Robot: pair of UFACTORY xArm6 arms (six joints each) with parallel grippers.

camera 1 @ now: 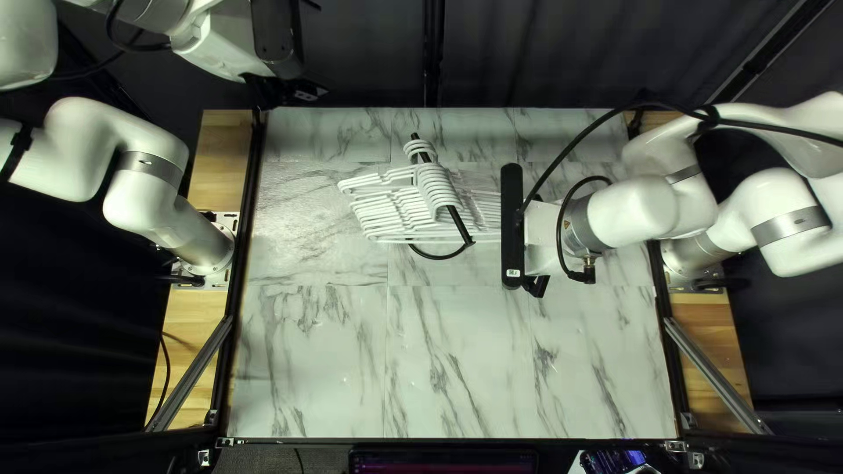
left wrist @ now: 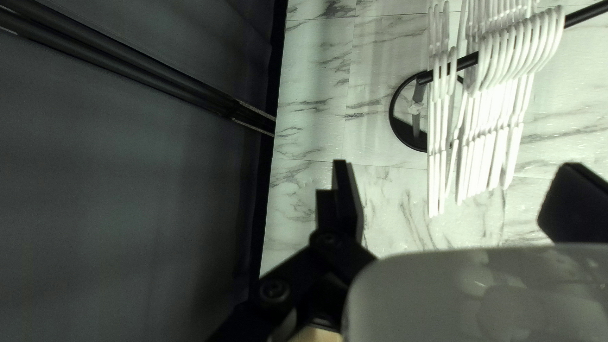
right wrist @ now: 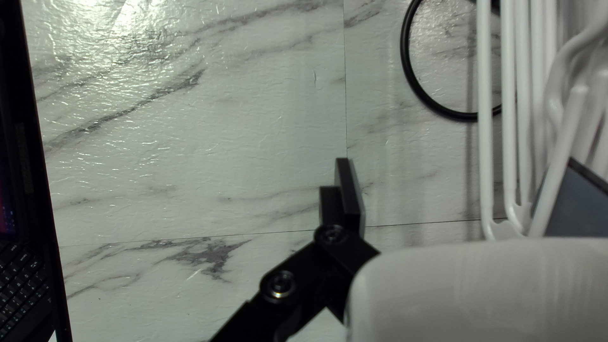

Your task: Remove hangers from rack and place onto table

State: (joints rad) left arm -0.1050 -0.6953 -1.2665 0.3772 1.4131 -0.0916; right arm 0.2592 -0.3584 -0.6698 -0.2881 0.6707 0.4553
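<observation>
White hangers (camera 1: 386,206) hang in a row from the black rack (camera 1: 461,226); a few hooks sit apart near the rod's far end. My left gripper (camera 1: 303,90) is raised at the table's far left corner, away from them. In the left wrist view my left gripper (left wrist: 453,187) is open and empty, with the hangers (left wrist: 487,133) and rack (left wrist: 468,61) ahead. My right gripper (camera 1: 537,285) is at the hangers' right side, mostly hidden under its mount. In the right wrist view my right gripper (right wrist: 465,190) is open; hangers (right wrist: 484,126) cross in front of one finger, partly hiding it.
Marble-patterned tabletop (camera 1: 457,360) extends nearer than the rack. The rack's round base (right wrist: 437,107) lies near the hangers. A laptop (right wrist: 25,278) stands beyond the table's near edge. Dark curtain (left wrist: 126,190) borders the far side, and a cable loops over my right arm.
</observation>
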